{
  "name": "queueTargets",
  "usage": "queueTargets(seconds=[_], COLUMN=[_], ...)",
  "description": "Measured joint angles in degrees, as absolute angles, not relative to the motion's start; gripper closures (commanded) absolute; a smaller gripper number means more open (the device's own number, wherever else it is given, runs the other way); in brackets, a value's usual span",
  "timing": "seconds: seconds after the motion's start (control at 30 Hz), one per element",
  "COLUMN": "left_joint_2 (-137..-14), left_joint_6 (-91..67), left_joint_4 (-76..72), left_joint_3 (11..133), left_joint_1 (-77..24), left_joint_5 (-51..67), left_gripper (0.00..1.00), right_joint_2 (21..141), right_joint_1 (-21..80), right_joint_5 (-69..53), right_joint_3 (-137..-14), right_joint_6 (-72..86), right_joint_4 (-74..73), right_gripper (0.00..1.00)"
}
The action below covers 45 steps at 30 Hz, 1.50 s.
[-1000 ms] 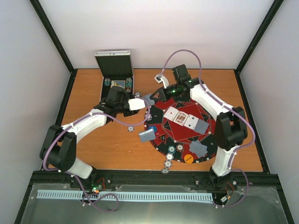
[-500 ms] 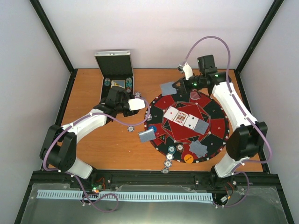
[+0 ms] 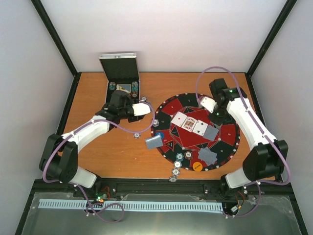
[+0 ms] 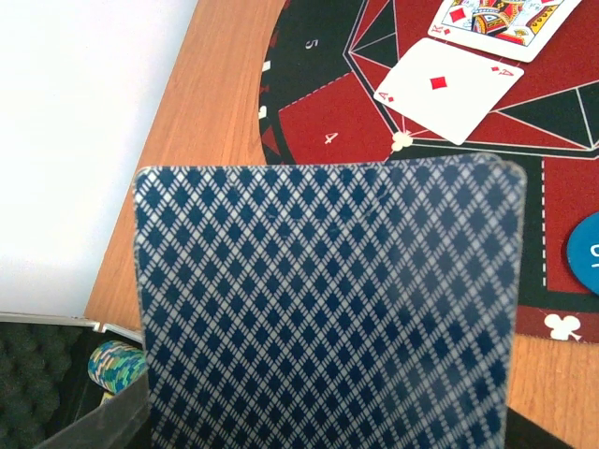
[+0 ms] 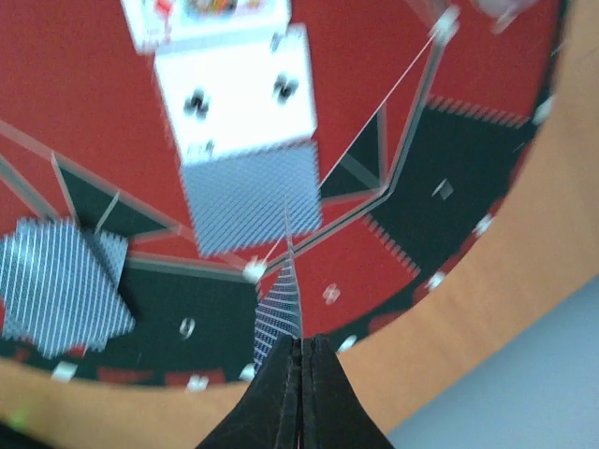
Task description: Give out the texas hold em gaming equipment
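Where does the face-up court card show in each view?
Top external: court card, middle of the face-up row at mat centre.
Left wrist: court card at top right edge, cut off, beyond the held blue-backed card.
Right wrist: court card at top edge, blurred, above the club card.
Shared landmark: the red-and-black round mat.

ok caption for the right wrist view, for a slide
Right gripper shut on an edge-on card above the red-and-black mat, where a face-up card and face-down cards lie.
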<state>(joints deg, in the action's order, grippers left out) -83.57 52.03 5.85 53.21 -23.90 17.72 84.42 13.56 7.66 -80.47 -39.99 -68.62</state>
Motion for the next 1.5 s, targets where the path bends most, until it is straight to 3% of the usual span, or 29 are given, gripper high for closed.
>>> queueTargets(seconds=[0.37, 1.03, 1.5], left_joint_2=[-83.3, -83.3, -83.6], left_joint_6=[52.0, 52.1, 52.0], left_joint_4=[5.8, 5.8, 6.0], left_joint_3=[52.9, 52.9, 53.7], left_joint_1=[-23.9, -23.8, -23.8], left_joint_5=[18.4, 19.6, 19.6], left_gripper=[0.47, 0.47, 0.47], right_joint_2=[89.1, 96.0, 99.0], right_joint_1=[11.2, -1.9, -2.5], right_joint_5=[6.9, 6.7, 8.5], right_joint_3=[-68.8, -63.0, -60.0], right_joint_6=[-41.6, -53.5, -57.6], right_joint_4=[-77.6, -58.7, -49.1], right_gripper=[0.97, 0.97, 0.97])
